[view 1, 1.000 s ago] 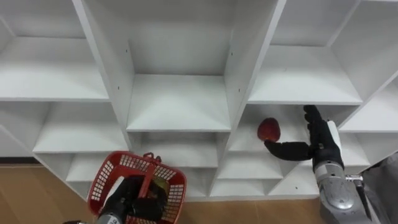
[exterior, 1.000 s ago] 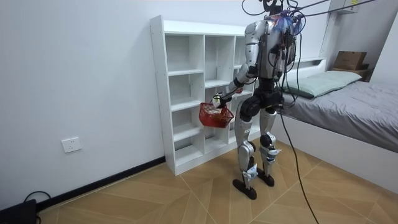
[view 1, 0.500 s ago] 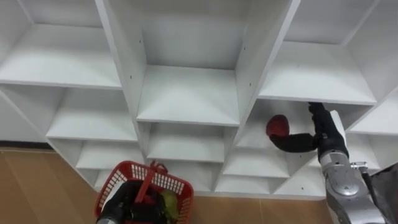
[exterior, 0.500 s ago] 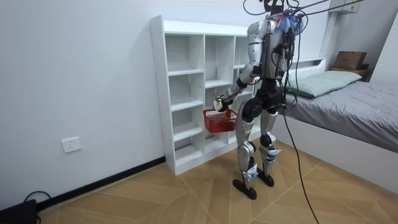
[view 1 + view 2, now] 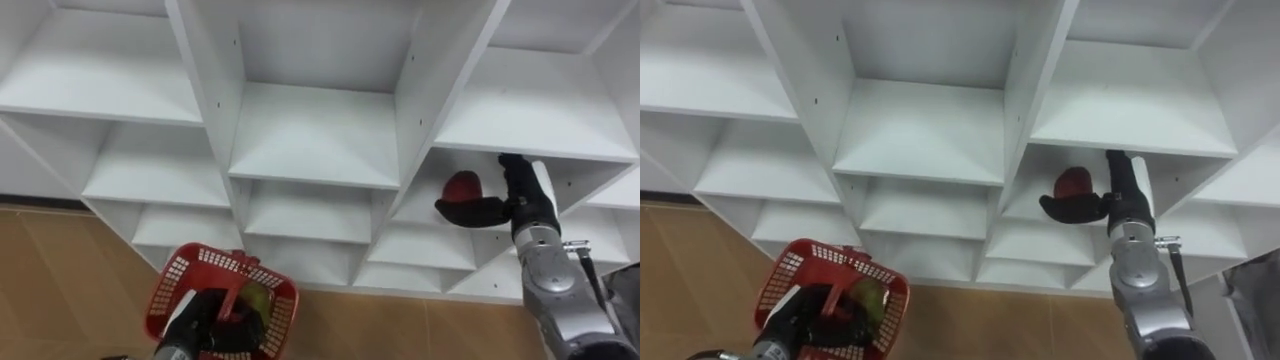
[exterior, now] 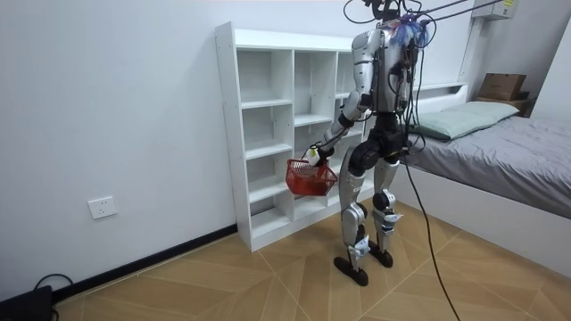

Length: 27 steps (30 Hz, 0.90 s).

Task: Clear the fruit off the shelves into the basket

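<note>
Nearest, at 7 o'clock in the eye views, the left hand (image 5: 205, 322) is clenched round the handle of a red basket (image 5: 175, 278). It carries the basket low in front of the robot, above the wooden floor (image 5: 60, 260). 1 greenish fruit (image 5: 256, 300) lies inside the basket; what kind it is cannot be told.

Farther off, at 3 o'clock, the right hand (image 5: 505, 207) reaches into a compartment in the right-hand column of the white closet (image 5: 315, 135). A red apple (image 5: 463, 184) sits there on its shelf, tucked beneath the shelf above. The thumb lies stretched out along the apple's lower front side, touching it or just beside it. The fingers look released rather than wrapped round it. The compartments toward 12 and 9 o'clock hold nothing.

In the room view the robot stands upright and close to the closet, facing it, with the basket (image 6: 310, 178) hanging at thigh height.

The step in hand appears to be the grasp of the apple: the reach is made, the grip not yet closed. The next move calls for curling the fingers round the apple and drawing it out under the shelf edge without knocking it deeper. Then the right arm must swing toward 7 o'clock and let the apple go over the basket, which has to be held level meanwhile.
</note>
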Available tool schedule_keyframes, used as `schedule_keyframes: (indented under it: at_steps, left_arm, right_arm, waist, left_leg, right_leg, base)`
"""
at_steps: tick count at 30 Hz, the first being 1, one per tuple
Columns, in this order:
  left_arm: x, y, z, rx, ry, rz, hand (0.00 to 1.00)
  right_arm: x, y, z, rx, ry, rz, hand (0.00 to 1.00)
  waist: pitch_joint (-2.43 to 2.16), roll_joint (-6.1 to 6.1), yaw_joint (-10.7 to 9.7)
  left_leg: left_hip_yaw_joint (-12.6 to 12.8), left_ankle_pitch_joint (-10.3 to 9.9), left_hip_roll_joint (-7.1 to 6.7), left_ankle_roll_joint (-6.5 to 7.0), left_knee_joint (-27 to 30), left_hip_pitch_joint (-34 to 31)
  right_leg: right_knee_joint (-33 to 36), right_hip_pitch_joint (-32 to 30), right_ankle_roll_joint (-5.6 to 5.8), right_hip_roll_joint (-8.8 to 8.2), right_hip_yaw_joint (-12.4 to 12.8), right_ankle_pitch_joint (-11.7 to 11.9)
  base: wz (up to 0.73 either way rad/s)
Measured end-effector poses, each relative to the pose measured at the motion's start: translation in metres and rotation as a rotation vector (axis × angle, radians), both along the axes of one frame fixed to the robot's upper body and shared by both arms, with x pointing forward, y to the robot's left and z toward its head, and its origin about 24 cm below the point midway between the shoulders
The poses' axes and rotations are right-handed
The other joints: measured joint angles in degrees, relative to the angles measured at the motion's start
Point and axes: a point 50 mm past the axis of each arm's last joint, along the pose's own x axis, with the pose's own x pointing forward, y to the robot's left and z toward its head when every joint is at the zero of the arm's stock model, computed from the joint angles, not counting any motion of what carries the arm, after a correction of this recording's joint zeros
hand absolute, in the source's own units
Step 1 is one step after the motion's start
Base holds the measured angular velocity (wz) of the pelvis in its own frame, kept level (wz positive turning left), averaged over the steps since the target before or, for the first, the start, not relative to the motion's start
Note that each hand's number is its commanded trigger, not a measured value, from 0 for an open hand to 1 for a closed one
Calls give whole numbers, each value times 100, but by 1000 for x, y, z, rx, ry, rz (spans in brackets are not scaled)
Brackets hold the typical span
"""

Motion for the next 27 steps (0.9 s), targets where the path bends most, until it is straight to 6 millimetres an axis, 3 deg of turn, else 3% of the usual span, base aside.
schedule_keyframes:
  at_steps: [3,7,10,18,27]
  left_arm:
    - [0,0,0,0,0,3,100]
    - [1,-1,0,3,-2,-3,100]
    - [3,-3,0,2,-3,-8,100]
    - [7,-7,-3,3,12,-13,100]
    - [13,-7,-3,4,24,-14,100]
  right_arm:
    - [2,-1,0,-3,5,-6,0]
    - [5,-4,-3,-32,32,-15,0]
    - [6,-4,-2,-43,27,-18,0]
    - [8,-6,-2,-53,34,-33,0]
    - [6,-9,-5,-62,47,-59,0]
  waist:
    - [2,-2,2]
    - [29,-18,1]
    - [79,-13,-1]
    - [117,45,8]
    - [103,91,19]
  left_leg:
    - [2,5,-2,6,-1,-59]
    - [10,8,-9,9,-12,-73]
    - [8,8,-14,10,-4,-83]
    - [22,24,-24,30,77,-413]
    - [17,34,-33,35,74,-527]
  right_leg:
    - [1,-50,0,-7,-6,0]
    - [-3,-58,1,-15,-8,0]
    - [-3,-72,1,-16,20,-1]
    - [152,-451,1,-38,50,-1]
    - [190,-580,1,-53,53,-1]
  base:
    - [0]
    - [0]
    - [0]
    - [-1]
    - [0]
